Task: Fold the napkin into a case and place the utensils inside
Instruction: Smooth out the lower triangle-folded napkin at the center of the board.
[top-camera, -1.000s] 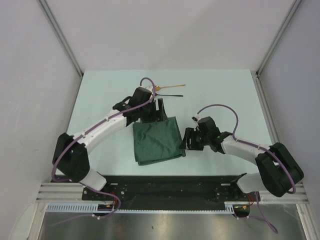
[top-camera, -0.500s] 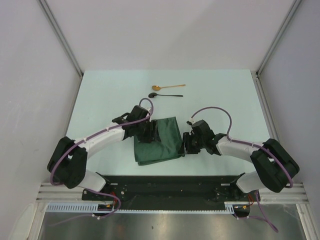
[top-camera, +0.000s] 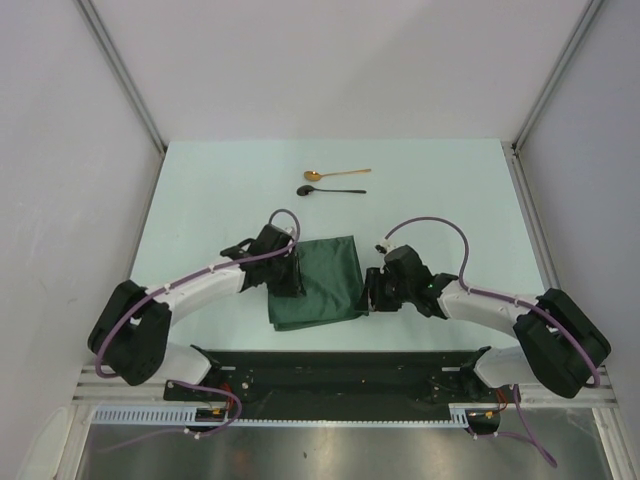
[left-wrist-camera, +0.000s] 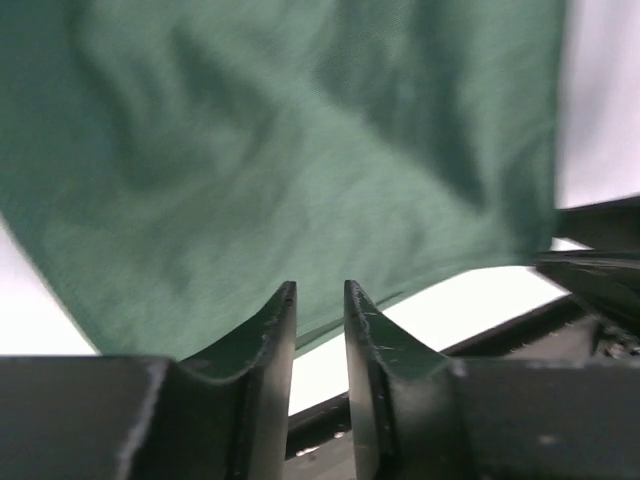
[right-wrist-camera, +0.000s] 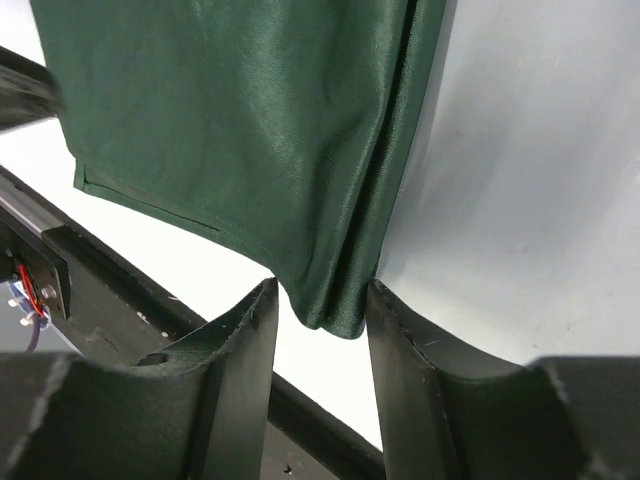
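The dark green napkin lies folded into a rough rectangle at the table's near middle. My left gripper sits low at its left edge. In the left wrist view its jaws stand a narrow gap apart, with the napkin's hem just past the tips and bare table showing between them. My right gripper is at the napkin's near right corner. There its jaws are open around the layered corner, which hangs between the tips unpinched. The gold spoon and black spoon lie side by side farther back.
A black rail carrying the arm bases runs along the near table edge, close to the napkin. White walls enclose the table on the left, right and back.
The left gripper has drawn back from near the spoons to the napkin's left edge, and its jaws have narrowed. The right gripper has stayed at the napkin's near right corner.
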